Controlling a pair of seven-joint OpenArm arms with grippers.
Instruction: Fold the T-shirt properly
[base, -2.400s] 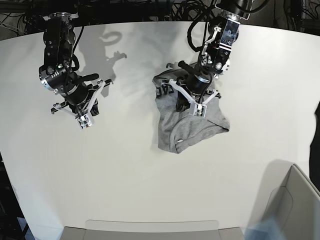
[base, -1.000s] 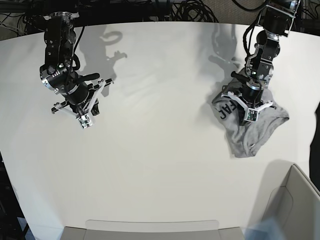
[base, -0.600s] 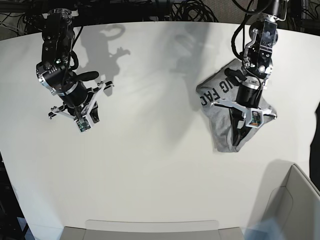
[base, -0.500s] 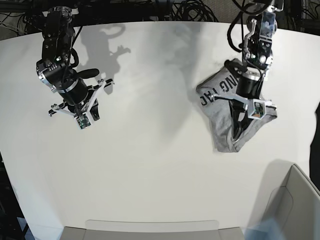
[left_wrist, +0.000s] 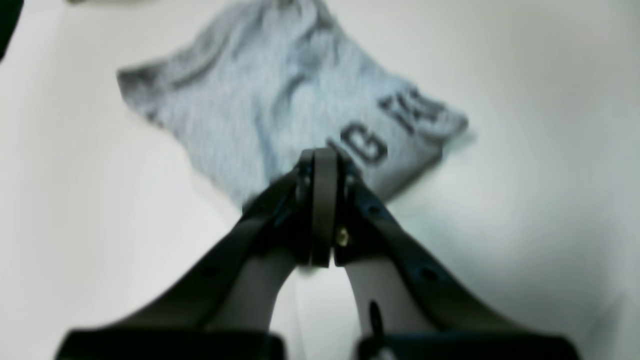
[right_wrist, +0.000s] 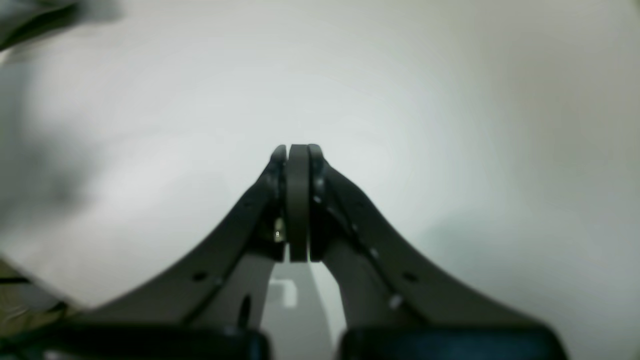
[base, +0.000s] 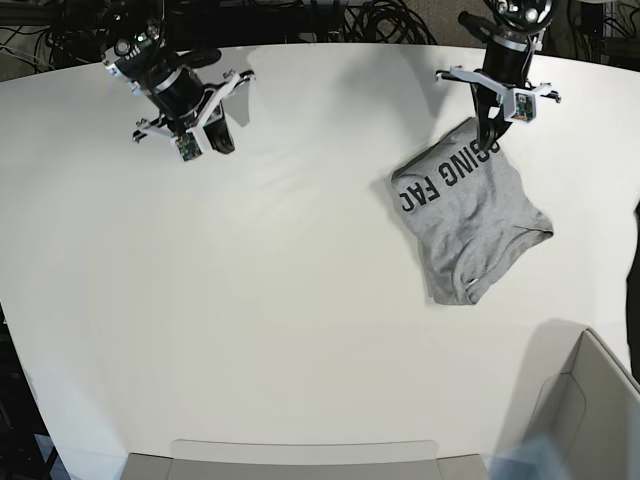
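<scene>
The heather-grey T-shirt (base: 470, 215) lies folded into a compact pack on the right of the white table (base: 300, 300), with black block letters showing along its far left edge. In the left wrist view the T-shirt (left_wrist: 280, 100) lies just beyond my fingertips. My left gripper (base: 488, 135) (left_wrist: 324, 155) is shut, its tip at the shirt's far edge, and no cloth shows between the jaws. My right gripper (base: 222, 138) (right_wrist: 298, 150) is shut and empty over bare table at the far left.
A grey bin (base: 590, 410) stands at the near right corner. A flat grey tray edge (base: 300, 460) runs along the table's front. Black cables (base: 380, 20) lie behind the far edge.
My left gripper has come off the middle of the shirt and drawn back to its far edge. The shirt now lies flat. My right arm has swung back toward the far edge.
</scene>
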